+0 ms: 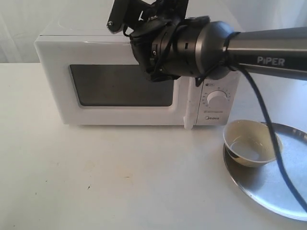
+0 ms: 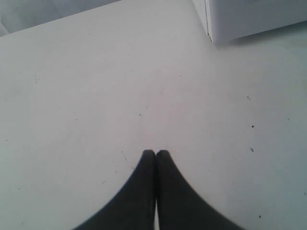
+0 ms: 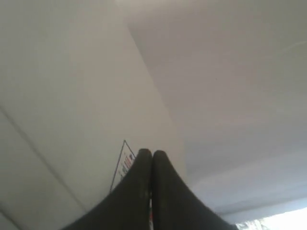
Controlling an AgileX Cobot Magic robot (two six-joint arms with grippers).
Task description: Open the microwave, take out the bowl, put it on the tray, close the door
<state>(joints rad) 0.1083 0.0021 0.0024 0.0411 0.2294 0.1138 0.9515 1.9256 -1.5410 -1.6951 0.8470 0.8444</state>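
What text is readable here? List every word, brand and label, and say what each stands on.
"PiPER": on the right arm.
"Midea": on the microwave, below the dial.
Marks around the dial and the small print above the logo: too small to read.
Print on the sticker in the right wrist view: blurred, unreadable.
Left wrist view: no text.

Shiny metal tray (image 1: 268, 191) — glossy-glazed bowl (image 1: 249, 143) — smooth white microwave (image 1: 53, 86).
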